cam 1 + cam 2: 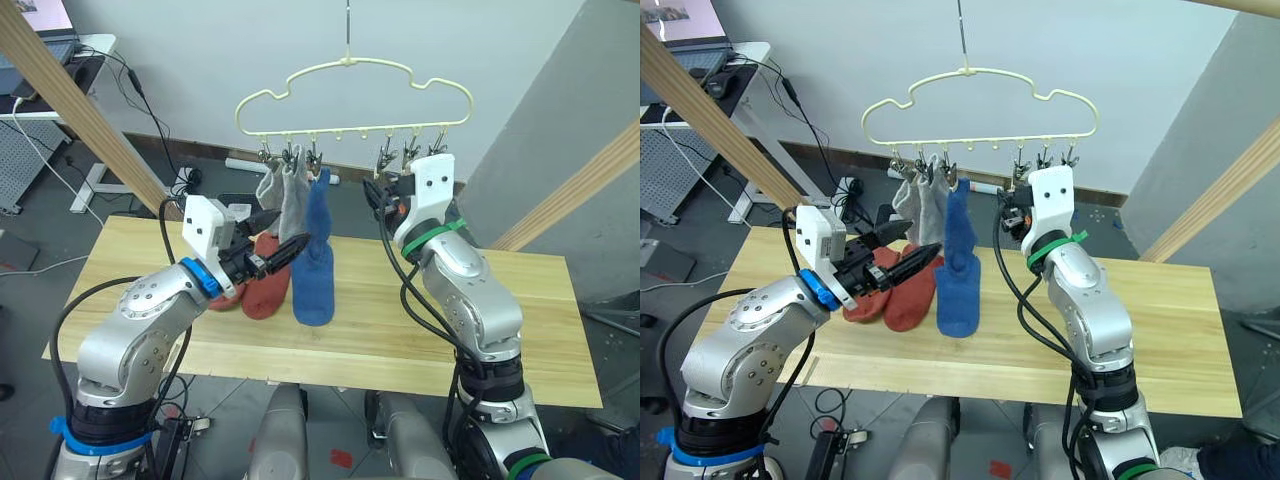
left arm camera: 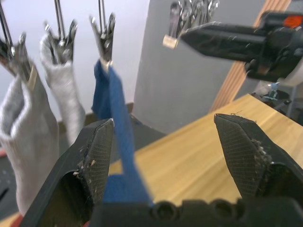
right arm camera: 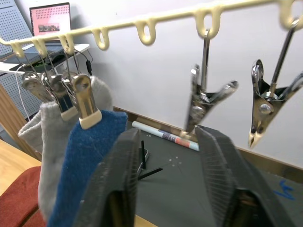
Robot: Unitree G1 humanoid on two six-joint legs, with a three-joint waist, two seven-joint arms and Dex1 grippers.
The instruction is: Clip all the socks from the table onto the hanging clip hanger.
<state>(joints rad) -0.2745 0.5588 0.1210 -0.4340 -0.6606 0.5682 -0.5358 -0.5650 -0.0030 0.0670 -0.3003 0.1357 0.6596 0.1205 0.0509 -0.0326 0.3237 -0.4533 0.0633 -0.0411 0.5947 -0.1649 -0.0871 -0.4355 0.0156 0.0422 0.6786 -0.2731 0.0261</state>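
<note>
Hanging lengthwise from its clip, blue sock (image 1: 317, 240) toe hangs clear of table (image 1: 520, 320).

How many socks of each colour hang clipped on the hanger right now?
Light grey socks: 2
Blue sock: 1
Total hanging: 3
</note>
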